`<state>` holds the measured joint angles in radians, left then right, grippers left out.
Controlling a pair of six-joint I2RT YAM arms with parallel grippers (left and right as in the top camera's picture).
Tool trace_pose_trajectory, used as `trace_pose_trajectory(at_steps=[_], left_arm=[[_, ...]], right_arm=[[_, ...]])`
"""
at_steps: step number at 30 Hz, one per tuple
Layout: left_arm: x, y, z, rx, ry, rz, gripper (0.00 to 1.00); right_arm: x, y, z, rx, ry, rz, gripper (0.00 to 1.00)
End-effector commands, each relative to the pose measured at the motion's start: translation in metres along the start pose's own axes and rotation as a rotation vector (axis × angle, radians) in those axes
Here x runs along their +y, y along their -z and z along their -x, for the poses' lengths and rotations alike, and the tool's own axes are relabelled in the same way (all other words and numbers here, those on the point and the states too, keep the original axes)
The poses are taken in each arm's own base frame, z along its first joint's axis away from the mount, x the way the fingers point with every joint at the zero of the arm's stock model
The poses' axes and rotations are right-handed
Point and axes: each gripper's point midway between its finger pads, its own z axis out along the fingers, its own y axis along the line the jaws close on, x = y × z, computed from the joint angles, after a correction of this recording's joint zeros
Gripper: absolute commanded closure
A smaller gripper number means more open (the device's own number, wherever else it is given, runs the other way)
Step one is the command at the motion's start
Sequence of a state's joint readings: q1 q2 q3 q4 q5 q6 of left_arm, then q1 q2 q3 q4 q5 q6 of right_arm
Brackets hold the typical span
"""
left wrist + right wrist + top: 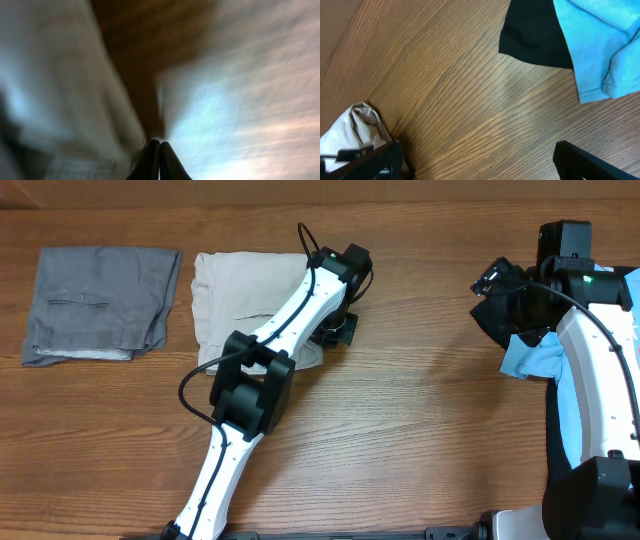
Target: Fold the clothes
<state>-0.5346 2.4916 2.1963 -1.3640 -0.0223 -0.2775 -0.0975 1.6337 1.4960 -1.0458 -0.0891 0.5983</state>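
A beige folded garment (240, 305) lies at the back middle of the table. My left gripper (337, 330) is at its right edge, low on the table; in the blurred left wrist view its fingers (159, 146) are pressed shut, with the beige cloth (65, 100) just to their left and nothing visible between them. My right gripper (495, 285) hovers at the right over a black garment (500, 318) and a light blue garment (532, 360). Its fingers (480, 160) are wide open and empty above bare wood, with the black garment (535, 35) and the blue garment (600, 45) beyond.
A grey folded garment (100, 302) lies at the back left. A pale bunched cloth (357, 127) shows at the lower left of the right wrist view. The wooden table (420, 430) stretches between the two arms.
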Motion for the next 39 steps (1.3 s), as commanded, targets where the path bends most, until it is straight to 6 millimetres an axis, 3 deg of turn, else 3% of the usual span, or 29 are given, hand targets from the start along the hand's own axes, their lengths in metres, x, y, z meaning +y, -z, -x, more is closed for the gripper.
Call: trace_pose_trajectory(at_steps=[1,5,8,11,15,23,31,39], left_arm=[[0.013,0.064,-0.002,-0.112,-0.007,0.005,0.96],[0.028,0.114,-0.018,-0.165,0.059,-0.013,0.96],[0.042,0.14,-0.033,-0.184,0.13,-0.01,0.96],[0.064,0.154,-0.049,-0.16,0.249,-0.001,0.96],[0.095,0.154,-0.069,-0.077,0.331,0.019,0.96],[0.113,0.124,-0.084,0.043,0.392,0.002,0.96],[0.129,0.067,-0.109,0.175,0.462,0.012,0.96],[0.153,0.022,-0.127,0.146,0.539,-0.001,0.96]], right_arm=[[-0.001,0.001,0.003,-0.013,0.003,-0.004,0.0],[-0.001,0.001,0.003,-0.013,0.003,-0.004,0.0],[-0.001,0.001,0.003,-0.013,0.003,-0.004,0.0],[-0.001,0.001,0.003,-0.013,0.003,-0.004,0.0],[-0.001,0.001,0.003,-0.013,0.003,-0.004,0.0],[-0.001,0.001,0.003,-0.013,0.003,-0.004,0.0],[-0.001,0.001,0.003,-0.013,0.003,-0.004,0.0],[-0.001,0.001,0.003,-0.013,0.003,-0.004,0.0]])
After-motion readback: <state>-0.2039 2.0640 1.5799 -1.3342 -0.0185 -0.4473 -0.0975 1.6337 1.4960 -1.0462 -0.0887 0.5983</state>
